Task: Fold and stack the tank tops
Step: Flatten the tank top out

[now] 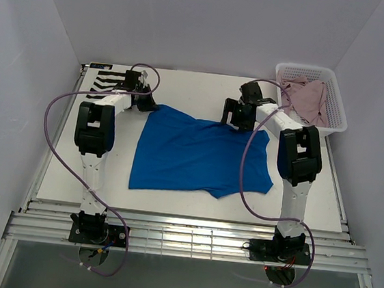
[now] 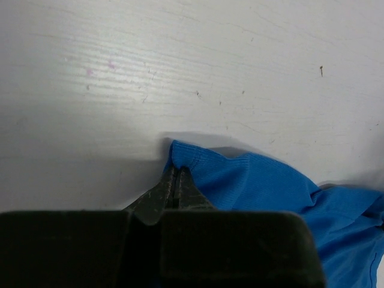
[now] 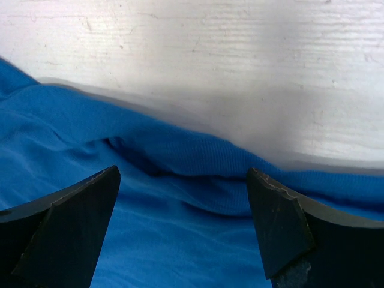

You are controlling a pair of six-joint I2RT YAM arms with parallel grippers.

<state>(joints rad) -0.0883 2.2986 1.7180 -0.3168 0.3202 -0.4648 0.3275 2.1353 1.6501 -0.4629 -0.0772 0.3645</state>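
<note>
**A:** where's the blue tank top at?

**B:** spread flat on the table. Left gripper is pinched onto its far-left corner, and right gripper sits over the far edge with fingers wide apart (striped tank top far-left, pink tank top in the basket).

No legible text, label, brand, number or sign in any of three views.
</note>
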